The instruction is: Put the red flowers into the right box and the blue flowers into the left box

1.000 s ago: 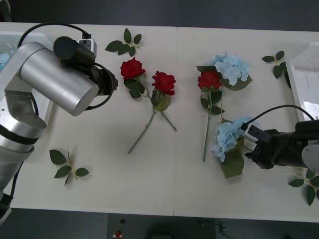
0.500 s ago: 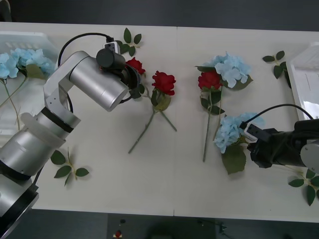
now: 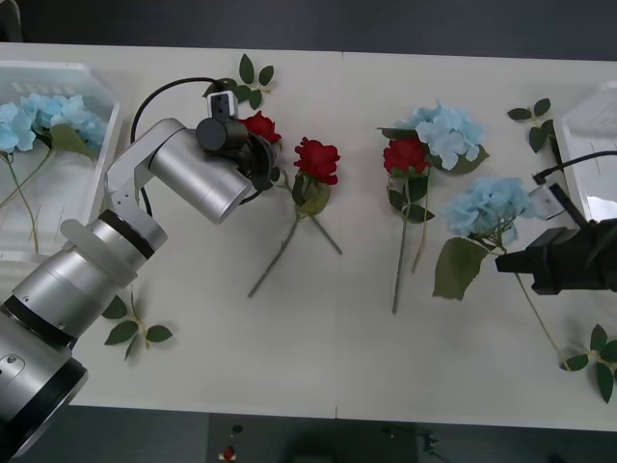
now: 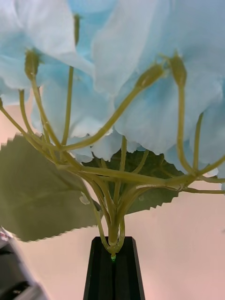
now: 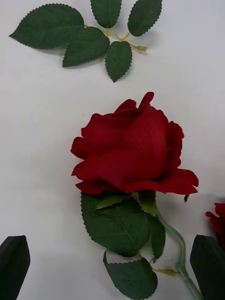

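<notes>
Fingers on my right gripper (image 4: 112, 269) are clenched on a blue flower (image 3: 489, 208) near the desk's right edge. Left gripper (image 5: 112, 267) is spread wide over a red rose (image 5: 133, 147) toward the far edge.

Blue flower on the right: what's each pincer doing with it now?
Right pincer shut on a blue flower, lifted. Left pincer open over a red rose. Nothing blocking.
</notes>
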